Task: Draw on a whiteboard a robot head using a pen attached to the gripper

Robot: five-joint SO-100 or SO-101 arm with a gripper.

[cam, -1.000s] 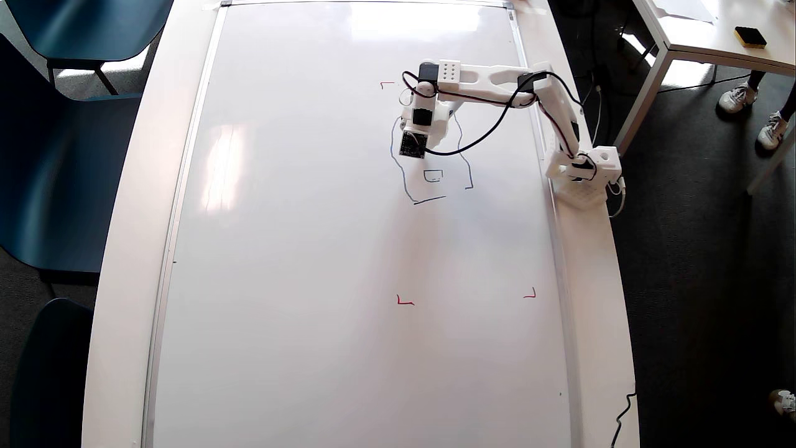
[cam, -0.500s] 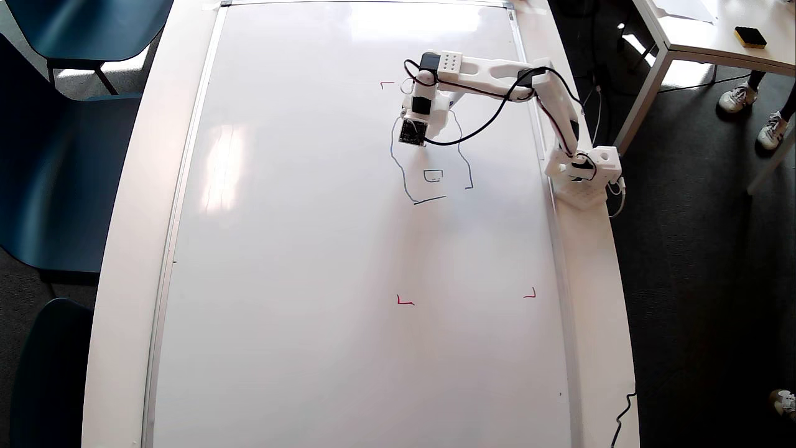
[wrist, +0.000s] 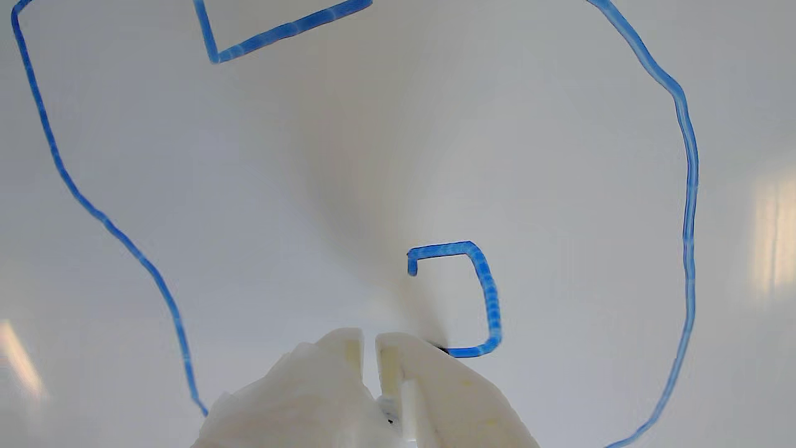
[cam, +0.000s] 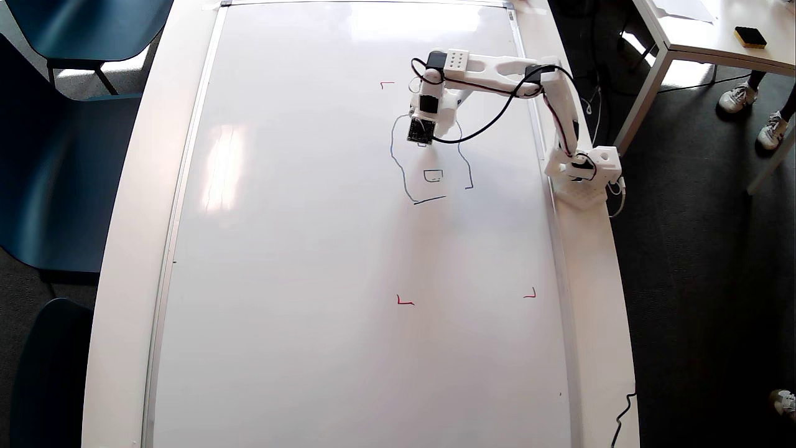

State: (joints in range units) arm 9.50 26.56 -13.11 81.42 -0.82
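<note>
In the overhead view the whiteboard (cam: pixel 298 261) fills the table. The robot head (cam: pixel 403 180) on it is a wobbly blue outline with a small square (cam: pixel 433 176) inside. My gripper (cam: pixel 425 140) points down at the upper part of the outline. In the wrist view the white jaws of the gripper (wrist: pixel 370 348) stand together with only a thin slit. The pen (wrist: pixel 441 350) shows only as a dark tip beside the right jaw, at the end of a part-drawn blue square (wrist: pixel 488 298). Outline strokes (wrist: pixel 687 186) curve round both sides.
Red corner marks (cam: pixel 405 301) sit on the board. The arm's base (cam: pixel 583 173) is clamped at the board's right edge. Blue chairs (cam: pixel 56 155) stand to the left. A second table (cam: pixel 696 43) with a yellow-black block and people's feet are at the upper right.
In the overhead view the gripper has shifted right and toward the top of the picture. A small stroke now shows just below it.
</note>
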